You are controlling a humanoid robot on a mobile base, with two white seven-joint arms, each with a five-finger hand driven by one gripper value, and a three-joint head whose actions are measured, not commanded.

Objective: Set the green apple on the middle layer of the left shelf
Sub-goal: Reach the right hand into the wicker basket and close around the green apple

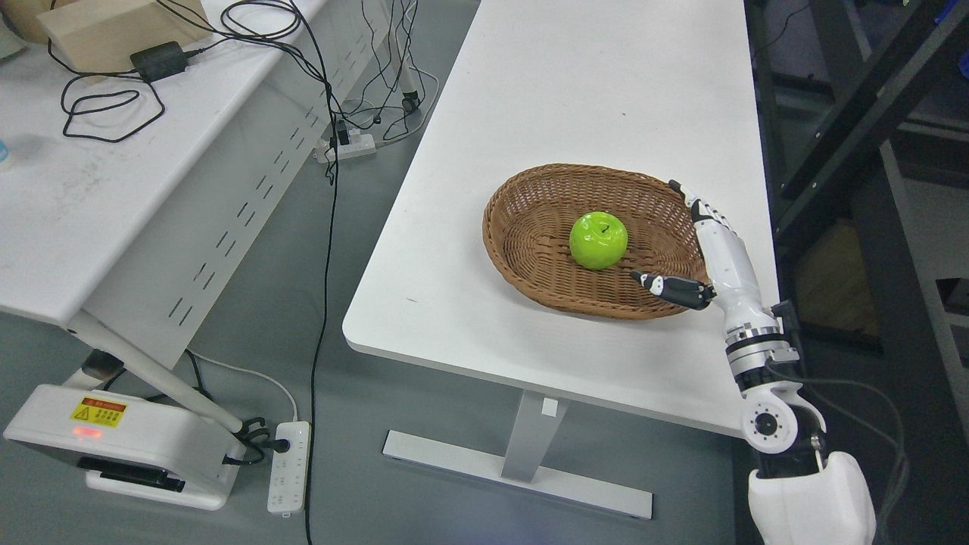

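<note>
we look down from the head camera at a long white rectangular table (590,113), and we place everything else relative to it. near the table's front edge, about midway across, sits a shallow oval basket of brown woven wicker (530,227). inside the basket, a little right of its middle, rests a glossy bright green apple (598,240) with a short dark stem pointing up. the apple lies free on the basket floor, with nothing gripping it.

our right hand (715,250), white with black fingertips, rises from the lower right on a white jointed arm and sits over the basket's right rim, at the table's right edge. its fingers (700,208) are stretched out and open, pointing away from us along the rim, while the thumb (670,288) sticks out leftward toward the apple, close to it but not touching. the hand holds nothing.

left of the table, across a strip of grey floor, stands a second white desk (113,189) carrying loose black cables (106,113) and a black power adapter (157,62). on the floor below it lie a white power strip (289,467) and a white machine base with a yellow warning label (113,439).
</note>
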